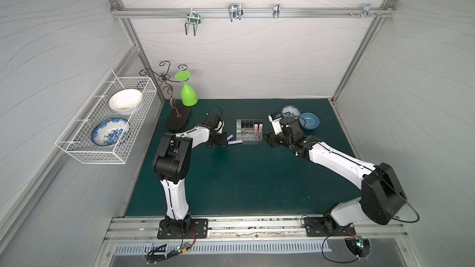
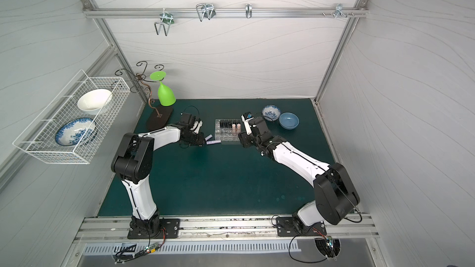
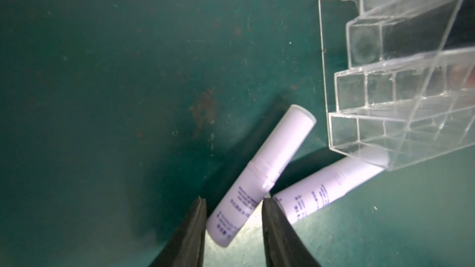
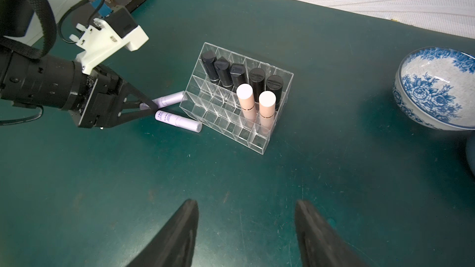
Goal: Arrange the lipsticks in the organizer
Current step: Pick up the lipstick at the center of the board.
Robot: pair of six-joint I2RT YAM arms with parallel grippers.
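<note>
The clear organizer (image 1: 248, 130) (image 2: 227, 130) (image 4: 226, 124) stands mid-table, with several black lipsticks (image 4: 223, 70) in its back row and two pink ones (image 4: 246, 101) in front of them. Two lilac lipsticks lie on the mat at its left. My left gripper (image 1: 227, 141) (image 3: 235, 201) (image 4: 151, 107) is low over them. Its narrowed jaws straddle the printed end of one lilac tube (image 3: 259, 165) (image 4: 168, 98), which lies skewed, with a slim gap at one finger. The other lilac tube (image 3: 329, 188) (image 4: 180, 122) reaches the organizer's corner. My right gripper (image 1: 268, 141) (image 4: 246, 206) hovers open and empty right of the organizer.
A blue bowl (image 1: 309, 120) and a blue-patterned bowl (image 1: 291, 111) (image 4: 437, 88) sit behind the right arm. A dark-based wire stand (image 1: 178, 122) holding a green glass (image 1: 189, 96) is at the back left. A white wire basket (image 1: 84, 124) with two bowls hangs on the left wall.
</note>
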